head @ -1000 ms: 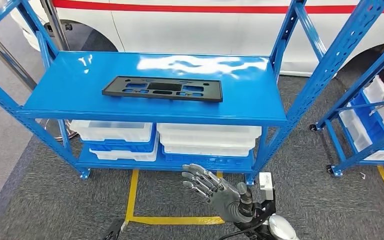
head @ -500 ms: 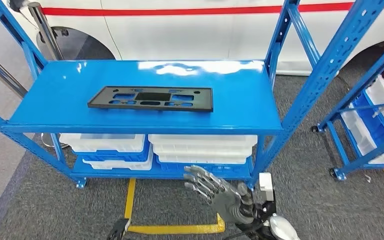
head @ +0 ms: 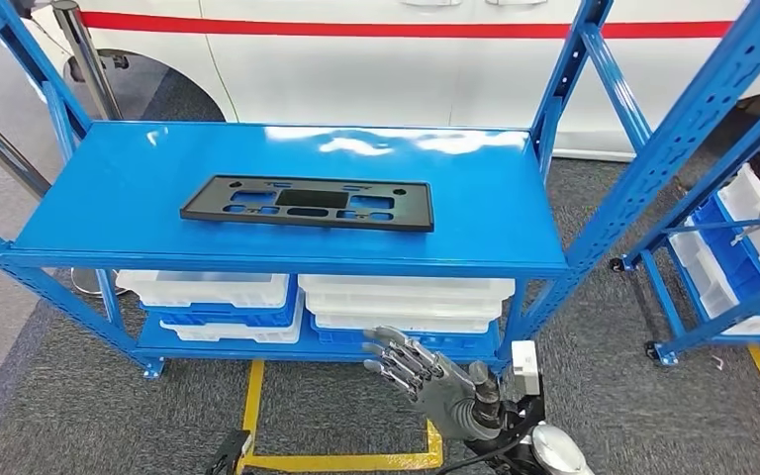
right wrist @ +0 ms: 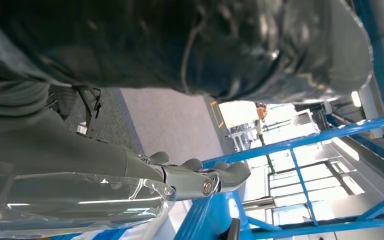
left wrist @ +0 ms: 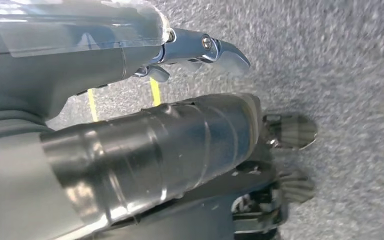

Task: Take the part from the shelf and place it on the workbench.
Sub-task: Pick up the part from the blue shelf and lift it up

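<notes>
Item: black rectangular cut-out panel (head: 307, 203), the part. It lies flat on the blue shelf (head: 475, 213) top deck, near the front edge.

Right hand (head: 426, 381): low in front of the shelf, fingers (head: 388, 358) spread, holding nothing.

Left hand (left wrist: 195, 50): hangs over carpet; open, holding nothing.

Handling advice: raise the right hand above deck height before reaching, and grasp the panel's near long edge.

Containers: white bins (head: 406, 302) on blue trays (head: 228, 315), lower deck; contents hidden.

head view: looks down at the blue shelf (head: 287, 247) before you. wrist views: close behind each hand; right shares that shelf's frame, left faces carpet (left wrist: 330, 60).
</notes>
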Motion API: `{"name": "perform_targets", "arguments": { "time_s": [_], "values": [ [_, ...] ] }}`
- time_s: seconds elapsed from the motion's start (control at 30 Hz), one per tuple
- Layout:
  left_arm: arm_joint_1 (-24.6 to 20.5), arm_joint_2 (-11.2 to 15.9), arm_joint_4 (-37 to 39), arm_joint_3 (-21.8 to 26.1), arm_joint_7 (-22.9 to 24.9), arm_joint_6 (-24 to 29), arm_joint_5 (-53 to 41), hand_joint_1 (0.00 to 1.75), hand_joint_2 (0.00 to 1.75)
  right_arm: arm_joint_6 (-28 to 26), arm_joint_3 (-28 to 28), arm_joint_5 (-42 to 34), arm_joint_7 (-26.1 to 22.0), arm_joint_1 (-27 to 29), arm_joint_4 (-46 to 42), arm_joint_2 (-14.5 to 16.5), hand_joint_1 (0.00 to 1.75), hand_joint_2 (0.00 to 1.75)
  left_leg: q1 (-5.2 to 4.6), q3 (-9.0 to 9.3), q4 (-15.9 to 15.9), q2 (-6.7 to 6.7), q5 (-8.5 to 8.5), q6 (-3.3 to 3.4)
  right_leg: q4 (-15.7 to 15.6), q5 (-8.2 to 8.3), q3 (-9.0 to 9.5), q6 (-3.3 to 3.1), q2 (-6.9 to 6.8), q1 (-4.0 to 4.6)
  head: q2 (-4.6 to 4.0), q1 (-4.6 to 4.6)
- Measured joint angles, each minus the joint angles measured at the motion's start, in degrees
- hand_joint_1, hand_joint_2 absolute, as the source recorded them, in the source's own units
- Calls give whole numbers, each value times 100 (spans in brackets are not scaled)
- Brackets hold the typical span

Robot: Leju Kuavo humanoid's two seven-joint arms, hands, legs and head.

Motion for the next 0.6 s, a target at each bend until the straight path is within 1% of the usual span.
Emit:
{"name": "perform_targets", "arguments": {
  "time_s": [0.07, 0.1, 0.13, 0.17, 0.2, 0.23, 0.27, 0.3, 0.33, 0.37, 0.43, 0.47, 0.5, 0.53, 0.57, 0.6],
  "values": [
    [-2, 0, 0, 0, -4, -2, 1, 0, 0, 4, 0, 0, -1, 5, 11, -1, 0, 0, -17, -1, -1, 5, -9, 31, 749, -359, -368, 24, -8, -8, 0, 2],
    [2, 0, 0, 0, -5, -4, 2, 0, 0, 4, 0, 1, -1, 10, 19, -1, 0, 0, -25, -3, 4, 5, -22, 39, 1058, -450, -533, 33, -9, -11, 0, 2],
    [7, 0, 0, 0, -5, -5, 2, 0, 0, 6, 0, 1, -1, 14, 27, -1, 0, 0, -31, -1, 10, 2, -36, 43, 1179, -429, -612, 35, -9, -12, 0, 1],
    [9, 0, 0, 0, -6, -6, 2, 0, 0, 8, 0, 2, -1, 15, 33, -1, 0, 0, -35, 8, 18, -1, -53, 44, 1074, -294, -575, 29, -9, -13, 0, 1],
    [9, 0, 0, 0, -8, -7, 1, 0, 0, 10, 0, 3, -1, 14, 38, -2, 0, 0, -38, 25, 26, -6, -73, 39, 755, -84, -427, 13, -10, -13, 0, 1],
    [8, -1, 0, 0, -9, -8, -1, 0, 0, 14, 0, 3, -1, 11, 40, -3, 0, 0, -40, 46, 35, -10, -94, 28, 330, 107, -223, -14, -13, -8, 0, 2],
    [6, -2, 0, 0, -10, -10, -5, 0, 0, 20, 0, 5, -1, 7, 41, -4, 0, 0, -52, 61, 47, -13, -120, 7, -40, 235, -43, -40, -18, 5, 0, 2],
    [4, -3, 0, 0, -12, -11, -9, 0, 0, 30, 0, 7, -3, 4, 42, -5, 0, 0, -61, 70, 55, -14, -143, -19, -295, 295, 79, -66, -21, 17, 0, 1],
    [2, -4, 0, 0, -13, -11, -13, 0, 0, 43, 0, 8, -4, 2, 42, -5, 0, 0, -67, 75, 58, -15, -161, -48, -412, 288, 133, -90, -21, 31, 0, 0],
    [0, -4, 0, 0, -16, -11, -16, 0, 0, 56, 0, 9, -6, 3, 42, -6, 0, 0, -71, 80, 55, -15, -174, -79, -422, 273, 138, -108, -18, 45, 0, -1],
    [-2, -3, 0, 0, -23, -14, -19, 0, 0, 76, 0, 9, -9, 5, 40, -7, 0, 0, -66, 87, 82, -14, -211, -140, -460, 272, 185, -160, -6, 21, 0, -2],
    [-4, -3, 0, 0, -27, -15, -20, 0, 0, 82, 0, 9, -10, 3, 40, -7, 0, 0, -62, 41, 199, -14, -274, -172, -485, 269, 222, -191, -7, 5, 0, -9],
    [-6, -2, 0, 0, -29, -15, -21, 0, 0, 85, 0, 9, -11, 1, 40, -7, 0, 0, -55, -71, 429, -16, -384, -202, -509, 262, 265, -222, -12, -15, 0, -15],
    [-5, -2, 0, 0, -31, -15, -22, 0, 0, 87, 0, 9, -13, 1, 41, -6, 0, 0, -39, -255, 778, -16, -532, -227, -517, 240, 297, -245, -19, -17, 0, -22],
    [1, -2, 0, 0, -31, -15, -23, 0, 0, 86, 0, 9, -13, 2, 42, -7, 0, 0, -26, -493, 1186, -16, -685, -249, -516, 212, 323, -262, -24, -17, 0, -27],
    [11, -2, 0, 0, -31, -15, -25, 0, 0, 86, 0, 9, -12, 5, 43, -7, 0, 0, -14, -722, 1542, -15, -782, -266, -514, 181, 351, -267, -23, -17, 0, -26]
  ]
}}
